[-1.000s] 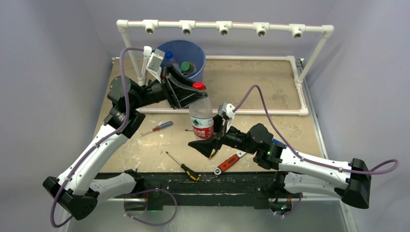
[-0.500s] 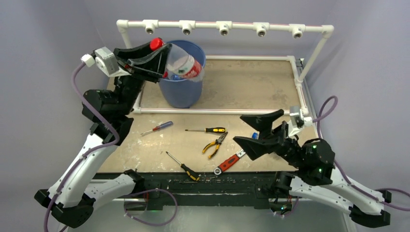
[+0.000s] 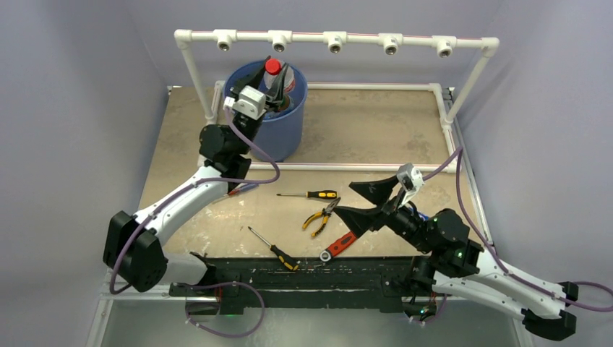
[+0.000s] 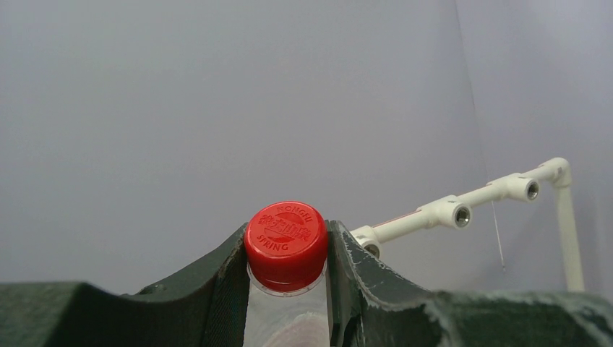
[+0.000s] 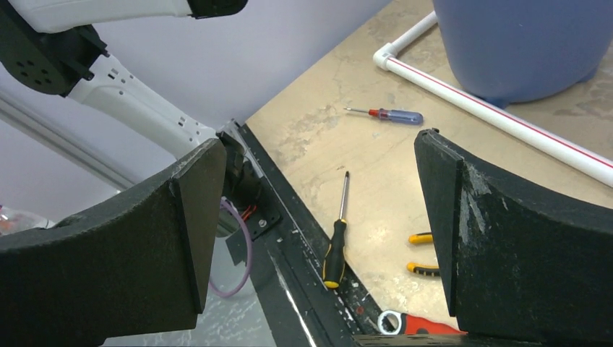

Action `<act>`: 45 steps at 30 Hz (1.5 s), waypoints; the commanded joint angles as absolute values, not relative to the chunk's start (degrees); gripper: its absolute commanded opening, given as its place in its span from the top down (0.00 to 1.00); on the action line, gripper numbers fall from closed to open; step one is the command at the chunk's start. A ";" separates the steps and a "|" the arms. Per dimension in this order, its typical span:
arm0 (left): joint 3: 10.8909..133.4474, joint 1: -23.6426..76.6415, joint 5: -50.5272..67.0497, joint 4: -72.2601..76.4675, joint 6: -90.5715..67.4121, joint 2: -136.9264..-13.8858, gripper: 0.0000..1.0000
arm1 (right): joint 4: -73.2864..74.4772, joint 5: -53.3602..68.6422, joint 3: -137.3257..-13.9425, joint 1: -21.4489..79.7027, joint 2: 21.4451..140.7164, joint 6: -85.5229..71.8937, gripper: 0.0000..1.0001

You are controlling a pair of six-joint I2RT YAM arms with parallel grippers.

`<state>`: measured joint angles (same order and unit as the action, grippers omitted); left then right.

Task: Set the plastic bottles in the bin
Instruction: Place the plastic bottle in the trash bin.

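**A:** What are the left fingers doing?

**B:** The left fingers [image 4: 220, 289] are closed on a clear plastic bottle [image 4: 286, 311]. One finger presses against each side of the neck, right at its red cap [image 4: 286, 241].

**A:** And where is that bottle?

**B:** From above, it stands cap up over the mouth of the blue bin [image 3: 282, 137]. The bin sits at the far left of the counter [image 3: 376, 123], under the white pipe frame [image 3: 332, 37]. I cannot tell whether the bottle's base touches anything inside.

**A:** Any writing you can read?

**B:** Yes, on the cap. Raised letters spell "NONGFU" along the upper edge and "SPRING" along the lower one. There are characters between them that I cannot make out. Nothing else on the bottle is legible.

**A:** The right fingers?

**B:** The right fingers [image 5: 144, 246] are spread wide apart, with nothing between them and touching nothing. They hang above the near right part of the counter, well apart from the bin.

**A:** What lies around them?

**B:** Tools. Through the gap, the right wrist view shows a black-and-yellow screwdriver [image 5: 335, 249] at the counter's near edge. Farther off is a small blue-handled screwdriver [image 5: 396, 116]. From above, yellow-handled pliers [image 3: 322, 215] and a red-handled wrench [image 3: 340, 244] lie just to the left of the fingers.
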<state>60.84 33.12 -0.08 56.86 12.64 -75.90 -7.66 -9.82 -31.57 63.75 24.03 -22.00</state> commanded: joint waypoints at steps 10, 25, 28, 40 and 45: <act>64.67 32.05 10.54 67.27 23.20 -88.03 1.00 | -7.93 -13.44 -27.47 63.90 20.81 -23.12 0.02; 63.85 27.59 9.28 61.10 29.68 -98.20 1.00 | -6.97 -14.14 -29.05 63.90 21.87 -21.18 0.02; 64.43 27.42 9.25 59.46 30.19 -99.40 1.00 | -6.77 -14.28 -28.92 63.92 21.46 -21.18 0.02; 65.96 27.58 4.65 56.98 24.35 -95.06 0.03 | -6.56 -14.59 -29.12 63.95 22.07 -20.71 0.02; 66.64 27.82 4.70 55.94 21.62 -89.65 0.01 | -7.44 -14.70 -29.88 63.90 23.65 -19.87 0.03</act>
<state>63.92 27.40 4.47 55.55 25.41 -96.40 -6.66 -14.02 -27.51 63.75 22.44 -21.47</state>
